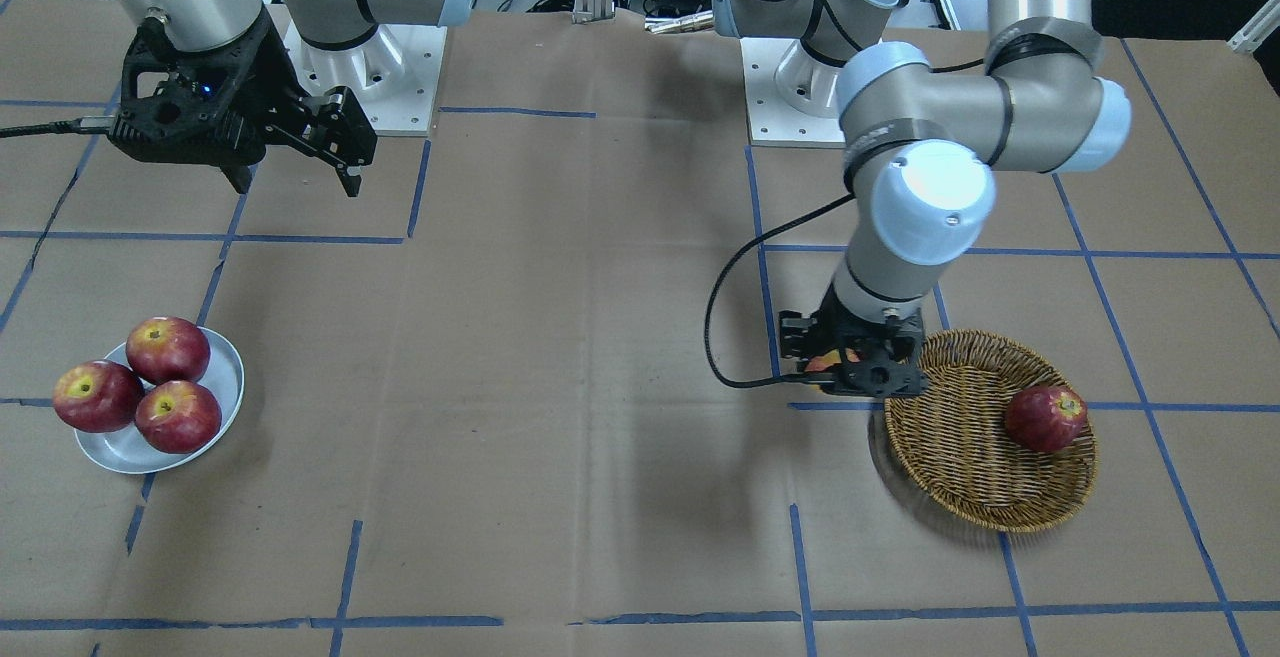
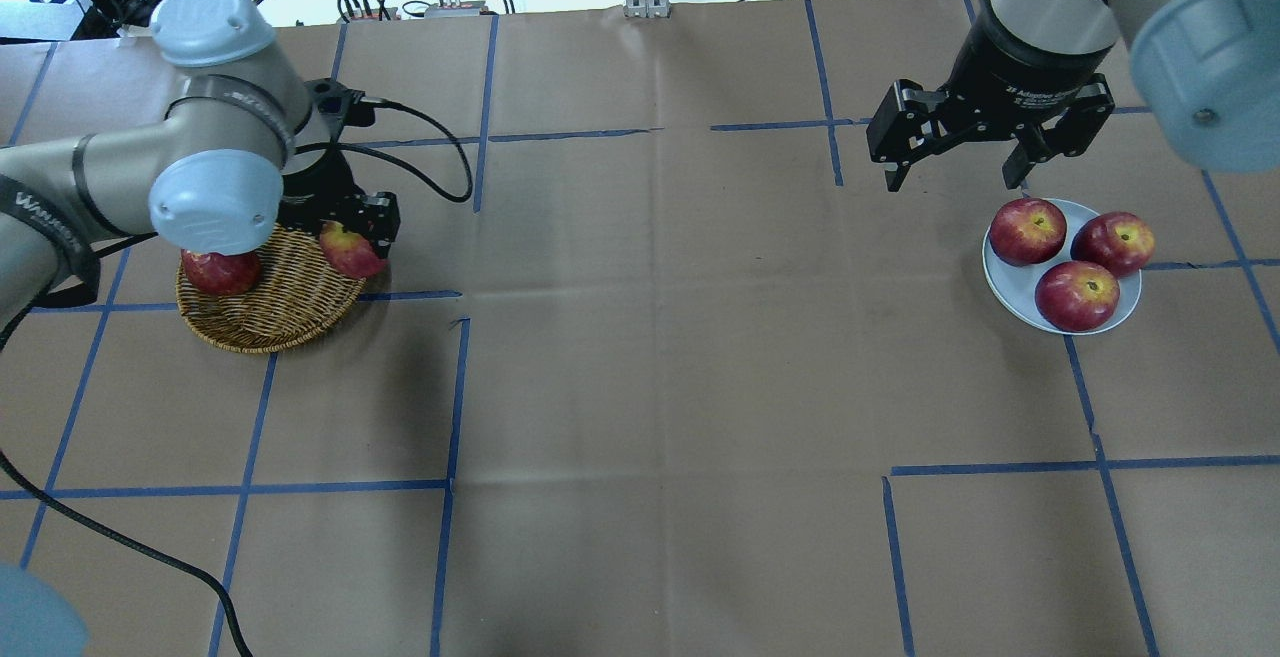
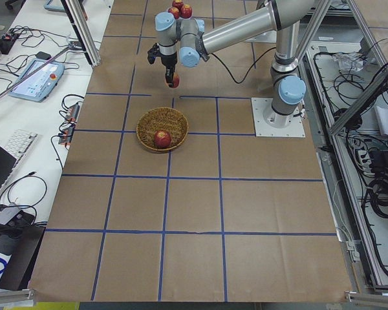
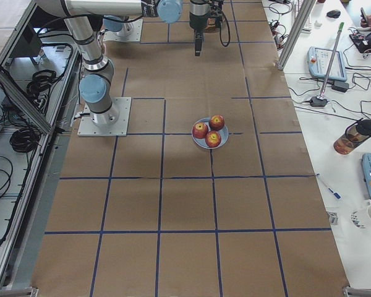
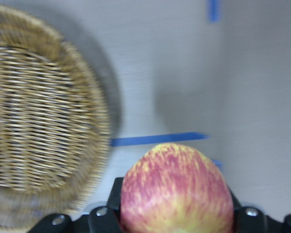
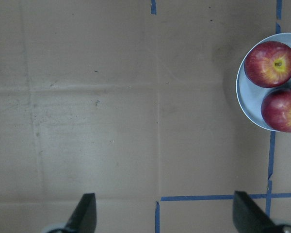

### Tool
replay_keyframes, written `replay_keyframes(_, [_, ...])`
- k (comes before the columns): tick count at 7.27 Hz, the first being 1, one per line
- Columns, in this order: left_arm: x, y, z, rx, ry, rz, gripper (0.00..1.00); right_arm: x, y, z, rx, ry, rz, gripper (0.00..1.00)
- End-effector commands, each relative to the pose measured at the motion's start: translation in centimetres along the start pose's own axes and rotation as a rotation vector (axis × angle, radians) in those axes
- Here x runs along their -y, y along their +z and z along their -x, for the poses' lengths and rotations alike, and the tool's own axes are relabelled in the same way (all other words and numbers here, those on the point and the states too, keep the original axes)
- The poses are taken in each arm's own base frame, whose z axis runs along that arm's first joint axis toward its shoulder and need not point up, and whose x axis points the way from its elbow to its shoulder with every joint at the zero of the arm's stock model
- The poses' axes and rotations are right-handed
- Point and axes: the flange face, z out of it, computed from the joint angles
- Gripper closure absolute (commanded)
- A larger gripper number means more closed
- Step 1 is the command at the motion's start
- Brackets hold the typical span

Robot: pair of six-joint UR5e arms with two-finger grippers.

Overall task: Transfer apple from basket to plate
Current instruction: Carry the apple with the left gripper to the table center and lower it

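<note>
My left gripper is shut on the apple, red streaked with yellow, and holds it in the air by the rim of the wicker basket. The left wrist view shows the apple between the fingers, with the basket below and to the left. The apple also shows in the exterior left view. The pale plate lies at the far right. My right gripper hangs open and empty just beyond the plate; the right wrist view shows the plate's rim at its right edge.
One dark red apple lies in the basket. Three dark red apples fill most of the plate. Brown paper with blue tape lines covers the table between basket and plate.
</note>
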Motion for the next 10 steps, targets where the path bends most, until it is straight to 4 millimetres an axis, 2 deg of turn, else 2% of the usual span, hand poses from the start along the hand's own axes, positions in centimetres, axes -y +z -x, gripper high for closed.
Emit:
replay_keyframes(1, [1.4, 2.3, -11.0, -0.072, -0.058, 0.026, 0.35, 0.0, 0.0, 0.0, 0.000, 0.000, -0.001, 0.00])
replay_keyframes(2, [2.5, 3.6, -14.9, -0.069, -0.044, 0.029, 0.35, 0.0, 0.0, 0.0, 0.000, 0.000, 0.001, 0.00])
replay_keyframes(3, [3.0, 4.9, -18.0, -0.059, -0.023, 0.032, 0.35, 0.0, 0.0, 0.0, 0.000, 0.000, 0.001, 0.00])
replay_keyframes(4, [3.2, 6.3, -19.5, -0.052, -0.038, 0.045, 0.34, 0.0, 0.0, 0.0, 0.000, 0.000, -0.001, 0.00])
replay_keyframes(6, [3.2, 7.7, -20.2, -0.049, -0.039, 0.064, 0.34, 0.0, 0.0, 0.0, 0.000, 0.000, -0.001, 0.00])
replay_keyframes(10, [3.0, 8.3, -20.5, -0.048, -0.039, 0.074, 0.30, 0.0, -0.2, 0.0, 0.002, 0.000, -0.005, 0.00])
